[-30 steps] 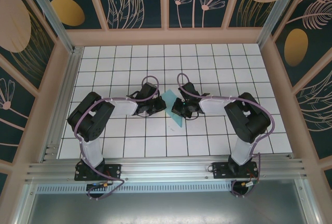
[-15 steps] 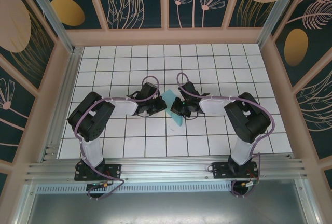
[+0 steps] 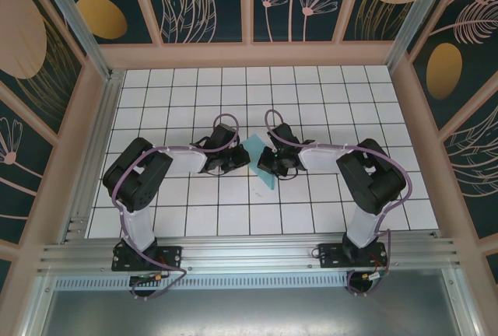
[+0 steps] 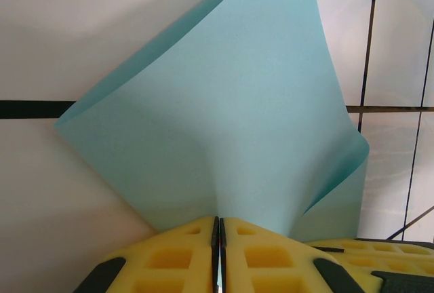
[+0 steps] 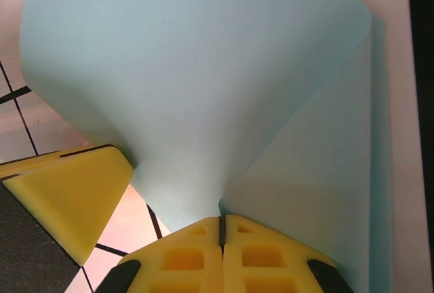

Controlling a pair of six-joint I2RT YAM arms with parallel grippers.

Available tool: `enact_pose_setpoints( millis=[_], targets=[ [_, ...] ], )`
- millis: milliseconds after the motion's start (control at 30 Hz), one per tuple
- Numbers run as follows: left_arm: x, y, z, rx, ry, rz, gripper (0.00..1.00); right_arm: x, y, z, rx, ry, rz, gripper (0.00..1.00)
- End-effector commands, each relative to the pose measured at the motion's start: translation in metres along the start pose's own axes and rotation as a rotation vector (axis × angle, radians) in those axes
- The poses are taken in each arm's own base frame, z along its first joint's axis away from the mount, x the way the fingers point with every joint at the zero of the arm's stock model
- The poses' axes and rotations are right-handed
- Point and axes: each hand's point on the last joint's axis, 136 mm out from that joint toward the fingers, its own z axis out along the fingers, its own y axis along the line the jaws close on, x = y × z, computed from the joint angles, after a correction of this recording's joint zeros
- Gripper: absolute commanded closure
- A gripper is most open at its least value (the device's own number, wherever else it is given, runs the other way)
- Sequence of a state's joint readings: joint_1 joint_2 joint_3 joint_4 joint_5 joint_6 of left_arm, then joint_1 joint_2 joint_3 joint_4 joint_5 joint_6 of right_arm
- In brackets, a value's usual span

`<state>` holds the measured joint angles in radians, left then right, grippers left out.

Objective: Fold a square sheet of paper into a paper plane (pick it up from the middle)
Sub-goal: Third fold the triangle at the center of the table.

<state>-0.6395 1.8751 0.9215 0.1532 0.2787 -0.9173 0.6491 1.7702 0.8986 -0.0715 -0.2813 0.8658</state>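
Both the left gripper (image 3: pixel 241 156) at 9 o'clock and the right gripper (image 3: pixel 265 159) at 3 o'clock are pinched tight on the square sheet of paper (image 3: pixel 256 150), which curls doubled-over between them at mid-bench (image 3: pixel 311 87), one corner pointing toward 6 o'clock.

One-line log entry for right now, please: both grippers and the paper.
left gripper: shut on square sheet of paper | right gripper: shut on same sheet | sheet: curled over between them, not pressed flat | stage: fold unfinished
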Motion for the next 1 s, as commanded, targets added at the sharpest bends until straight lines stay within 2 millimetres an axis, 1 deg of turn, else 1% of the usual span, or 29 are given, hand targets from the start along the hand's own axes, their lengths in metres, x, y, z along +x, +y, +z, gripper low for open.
enact_pose_setpoints(
  millis=[0,567,667,867,967],
  targets=[
    [0.011,0.016,0.008,-0.041,0.038,-0.001,0.87,0.0,-0.009,-0.001,0.04,-0.006,-0.013,1.0],
    [0.011,0.018,0.009,-0.046,0.041,-0.002,0.87,0.003,-0.019,-0.013,0.074,-0.03,-0.023,1.0],
    [0.011,0.018,0.009,-0.045,0.042,-0.002,0.87,0.004,-0.016,-0.013,0.056,-0.026,-0.029,1.0],
    [0.011,0.017,0.009,-0.044,0.044,-0.001,0.87,0.007,-0.001,-0.01,-0.017,-0.002,-0.048,1.0],
    [0.012,0.017,0.009,-0.044,0.045,0.0,0.87,0.007,-0.002,-0.009,-0.02,-0.001,-0.045,1.0]
  ],
)
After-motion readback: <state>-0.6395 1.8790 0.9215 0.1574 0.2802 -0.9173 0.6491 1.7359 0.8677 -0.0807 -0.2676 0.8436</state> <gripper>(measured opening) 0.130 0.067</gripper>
